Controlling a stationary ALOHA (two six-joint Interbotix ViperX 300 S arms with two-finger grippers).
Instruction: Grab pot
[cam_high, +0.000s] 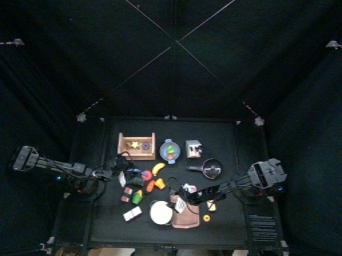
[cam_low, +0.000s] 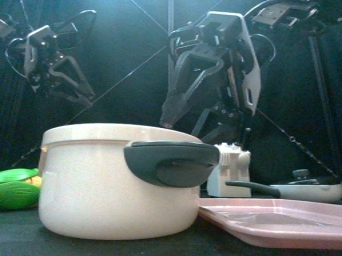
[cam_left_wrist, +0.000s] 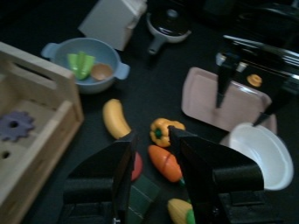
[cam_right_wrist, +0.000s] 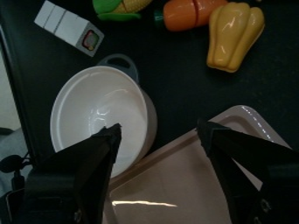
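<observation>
The pot (cam_high: 211, 167) is a small dark saucepan with a pale rim, standing right of the table's middle. It also shows in the front view (cam_low: 305, 187) at the far right with its thin handle pointing left, and in the left wrist view (cam_left_wrist: 170, 24). My right gripper (cam_high: 201, 194) is open and empty, hanging in front of the pot over a white lidless casserole (cam_right_wrist: 105, 109) and a pink tray (cam_right_wrist: 205, 171); the pot is out of the right wrist view. My left gripper (cam_left_wrist: 158, 162) is open and empty over toy food at the table's left.
A wooden crate (cam_high: 136, 145) and a blue bowl (cam_left_wrist: 87, 63) with green contents stand at the back. A banana (cam_left_wrist: 114, 118), a yellow pepper (cam_right_wrist: 233, 35) and other toy food lie mid-table. The white casserole (cam_low: 114, 180) fills the front view.
</observation>
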